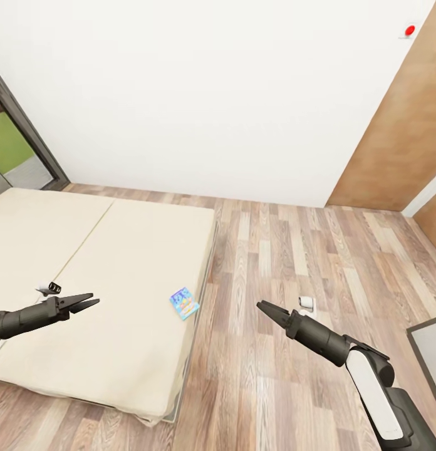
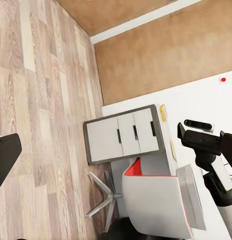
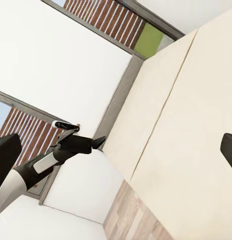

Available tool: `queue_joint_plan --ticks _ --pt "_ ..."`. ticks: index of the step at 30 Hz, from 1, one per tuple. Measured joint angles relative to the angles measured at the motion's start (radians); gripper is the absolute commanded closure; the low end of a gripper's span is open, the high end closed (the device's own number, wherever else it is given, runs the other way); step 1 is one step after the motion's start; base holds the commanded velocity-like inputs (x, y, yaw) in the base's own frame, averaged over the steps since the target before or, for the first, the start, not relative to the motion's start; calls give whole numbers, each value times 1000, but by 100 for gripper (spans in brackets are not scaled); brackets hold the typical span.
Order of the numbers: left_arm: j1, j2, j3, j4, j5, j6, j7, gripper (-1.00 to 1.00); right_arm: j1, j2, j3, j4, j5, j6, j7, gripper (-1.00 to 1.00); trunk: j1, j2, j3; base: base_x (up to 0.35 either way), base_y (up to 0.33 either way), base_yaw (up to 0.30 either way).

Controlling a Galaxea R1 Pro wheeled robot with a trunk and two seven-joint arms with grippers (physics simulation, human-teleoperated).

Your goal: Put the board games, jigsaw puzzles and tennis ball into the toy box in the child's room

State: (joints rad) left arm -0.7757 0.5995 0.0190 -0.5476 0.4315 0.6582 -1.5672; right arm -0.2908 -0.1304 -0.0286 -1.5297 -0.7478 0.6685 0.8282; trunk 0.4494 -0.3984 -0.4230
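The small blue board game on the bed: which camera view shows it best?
The head view: the small blue board game lies flat near the bed's right edge, between the left gripper and right gripper. The right wrist view offers bare mattress, the left wrist view the table.

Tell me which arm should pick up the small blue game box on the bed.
Probably the left. The left gripper hangs over the bed, with the blue game box off its fingertips. The right gripper is out over the floor, past the bed's edge.

Dark grey arms with pointed black fingers (image 1: 86,300), white shell panel on the right forearm (image 1: 374,391).
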Motion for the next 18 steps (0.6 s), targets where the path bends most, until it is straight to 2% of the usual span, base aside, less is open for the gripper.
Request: queue_joint_plan --ticks 18 --pt "0 0 0 0 0 0 0 -100 0 0 0 -1 0 0 1 -100 0 0 30 0 0 0"
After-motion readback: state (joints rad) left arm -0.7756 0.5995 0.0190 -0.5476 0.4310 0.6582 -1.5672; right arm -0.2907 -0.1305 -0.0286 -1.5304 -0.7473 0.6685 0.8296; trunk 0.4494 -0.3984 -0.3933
